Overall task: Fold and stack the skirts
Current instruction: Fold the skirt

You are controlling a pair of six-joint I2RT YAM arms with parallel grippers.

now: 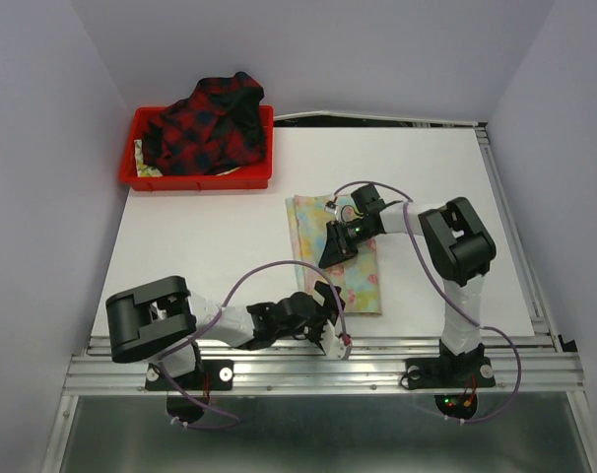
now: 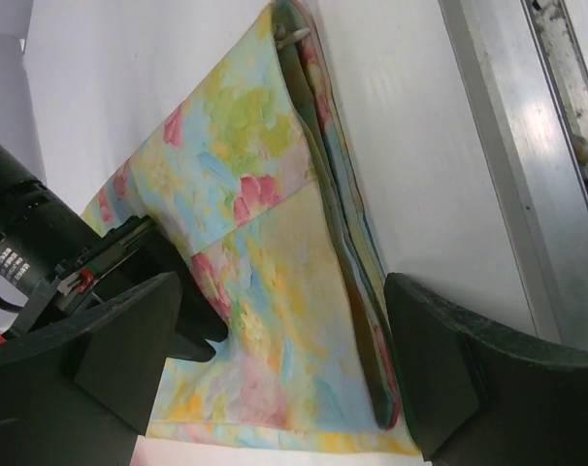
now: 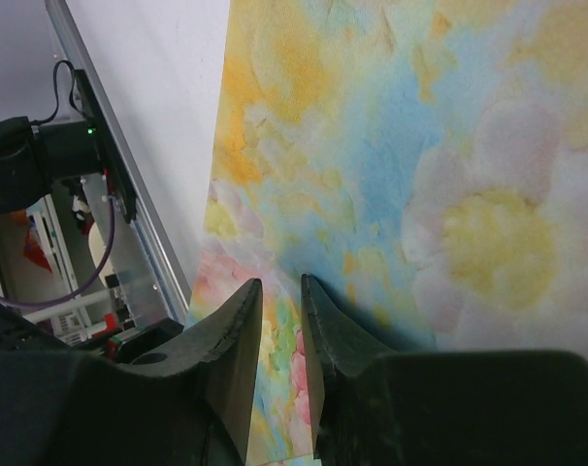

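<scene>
Two grippers show: the left gripper (image 1: 333, 317) is spread wide with nothing in it, just by the near edge of the flowery pastel skirt (image 1: 363, 281), and the right gripper (image 3: 280, 283) is down on top of that skirt, fingers almost together, but whether it pinches the cloth cannot be told. Three skirts can be counted: the pastel one lies folded flat, and the red-and-black plaid skirt (image 1: 205, 123) is bunched up on top of a yellowish patterned one in the one red tray (image 1: 195, 182), well behind the pastel skirt to its left. Under the pastel skirt is a white table (image 1: 210, 236), with a metal rail (image 1: 308, 360) near its front edge and plain pale walls (image 1: 377, 49) around.
</scene>
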